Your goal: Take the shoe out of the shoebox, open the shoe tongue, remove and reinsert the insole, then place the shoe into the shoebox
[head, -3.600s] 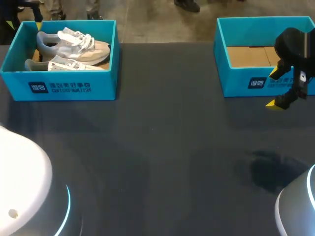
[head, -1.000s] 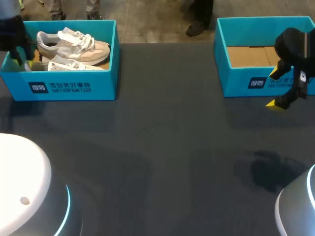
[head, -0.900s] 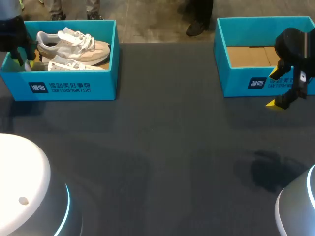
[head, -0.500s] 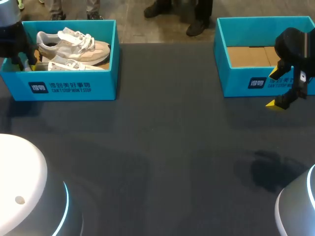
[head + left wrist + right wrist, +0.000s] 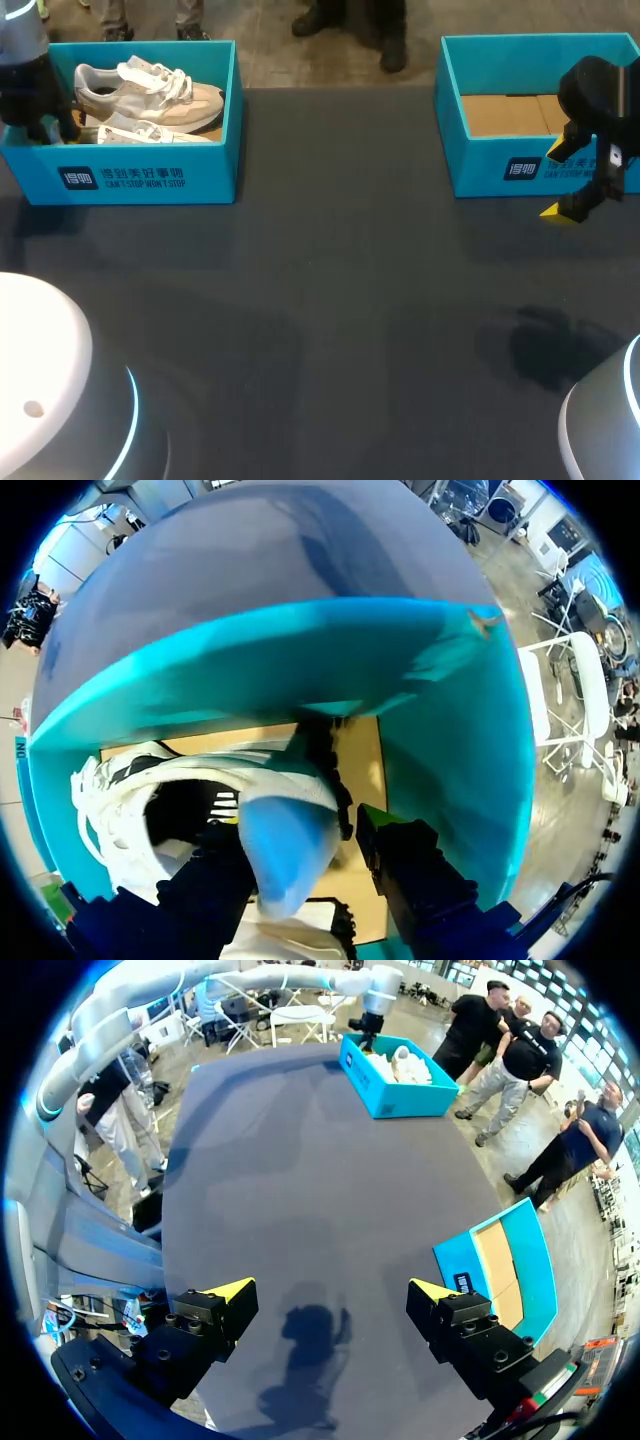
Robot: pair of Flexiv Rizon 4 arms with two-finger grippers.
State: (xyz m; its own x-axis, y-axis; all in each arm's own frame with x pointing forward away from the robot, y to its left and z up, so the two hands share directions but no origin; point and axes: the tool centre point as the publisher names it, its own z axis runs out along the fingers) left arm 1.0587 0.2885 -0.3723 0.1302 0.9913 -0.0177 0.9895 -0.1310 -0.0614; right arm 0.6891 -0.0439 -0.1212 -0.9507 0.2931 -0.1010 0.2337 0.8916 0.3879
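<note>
Left hand [image 5: 300,827] straddles the shoe [image 5: 195,785] heel inside the shoebox [image 5: 300,660]; whether it pinches is unclear.

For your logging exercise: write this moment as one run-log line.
left gripper: part open, straddling heel of white sneaker in teal cardboard shoebox | right gripper: open, above dark table | sneaker: not yet lifted

White rounded arm bases [image 5: 45,370], cyan light rings [image 5: 134,415]; black wrists [image 5: 592,88]; black screwed jaws, yellow tips [image 5: 232,1288], possibly rubber.
</note>
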